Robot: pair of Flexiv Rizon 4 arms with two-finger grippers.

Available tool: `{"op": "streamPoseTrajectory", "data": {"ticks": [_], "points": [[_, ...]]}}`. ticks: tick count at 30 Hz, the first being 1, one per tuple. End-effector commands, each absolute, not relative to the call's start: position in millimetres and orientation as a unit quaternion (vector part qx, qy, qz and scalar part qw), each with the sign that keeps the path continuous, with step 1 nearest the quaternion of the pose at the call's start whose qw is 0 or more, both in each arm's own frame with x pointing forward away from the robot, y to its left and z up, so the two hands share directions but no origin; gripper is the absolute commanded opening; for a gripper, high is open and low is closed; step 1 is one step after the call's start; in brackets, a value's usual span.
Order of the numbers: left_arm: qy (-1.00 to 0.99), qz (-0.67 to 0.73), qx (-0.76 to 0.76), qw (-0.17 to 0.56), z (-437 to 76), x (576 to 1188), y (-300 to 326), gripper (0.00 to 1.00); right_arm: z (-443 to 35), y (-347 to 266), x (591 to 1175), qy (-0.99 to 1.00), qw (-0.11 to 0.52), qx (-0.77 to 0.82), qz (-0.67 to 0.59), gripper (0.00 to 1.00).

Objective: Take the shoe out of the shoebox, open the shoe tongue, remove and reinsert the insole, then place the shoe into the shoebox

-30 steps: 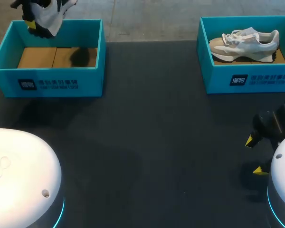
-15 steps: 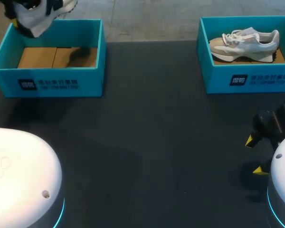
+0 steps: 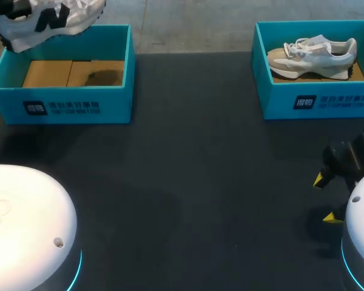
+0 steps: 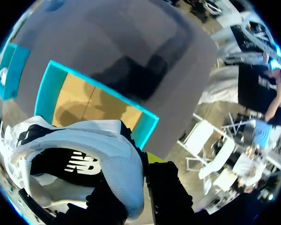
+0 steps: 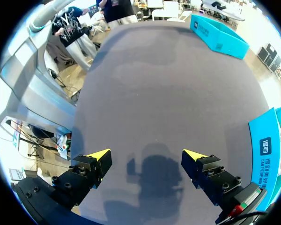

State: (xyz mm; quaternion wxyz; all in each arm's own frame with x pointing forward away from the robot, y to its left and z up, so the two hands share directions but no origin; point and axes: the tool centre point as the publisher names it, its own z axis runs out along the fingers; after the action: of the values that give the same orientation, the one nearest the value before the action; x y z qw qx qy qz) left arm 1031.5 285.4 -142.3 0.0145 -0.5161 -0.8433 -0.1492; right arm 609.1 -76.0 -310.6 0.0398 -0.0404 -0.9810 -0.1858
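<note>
Two teal boxes stand along the far side of the dark surface [image 3: 188, 170], well apart. At the left, the left gripper [image 4: 138, 176] is clamped on the heel end of a white shoe [image 3: 48, 21] with black markings, holding it in the air over the far left corner of the left shoebox [image 3: 67, 108], whose brown cardboard floor shows below. Further right, the right shoebox [image 3: 327, 102] holds a second shoe [image 3: 312, 54], pale with white laces, resting on its sole. Nearest, at the right edge, the right gripper [image 3: 326, 199] hangs well above the surface, its yellow tips spread apart
</note>
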Motion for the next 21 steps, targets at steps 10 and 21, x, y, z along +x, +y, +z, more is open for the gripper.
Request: {"op": "streamPoseTrajectory", "data": {"ticks": [10, 21], "points": [[-0.766, -0.15, -0.621, -0.08, -143.3, 1014.8, 294.3, 0.0, -310.4, -76.1, 607.4, -0.981, 0.038, -0.041, -0.185, 1.0], [-0.738, -0.121, -0.662, -0.056, -154.2, 1065.2, 306.1, 0.0, -310.4, -76.1, 607.4, -0.981, 0.038, -0.041, -0.185, 1.0]]}}
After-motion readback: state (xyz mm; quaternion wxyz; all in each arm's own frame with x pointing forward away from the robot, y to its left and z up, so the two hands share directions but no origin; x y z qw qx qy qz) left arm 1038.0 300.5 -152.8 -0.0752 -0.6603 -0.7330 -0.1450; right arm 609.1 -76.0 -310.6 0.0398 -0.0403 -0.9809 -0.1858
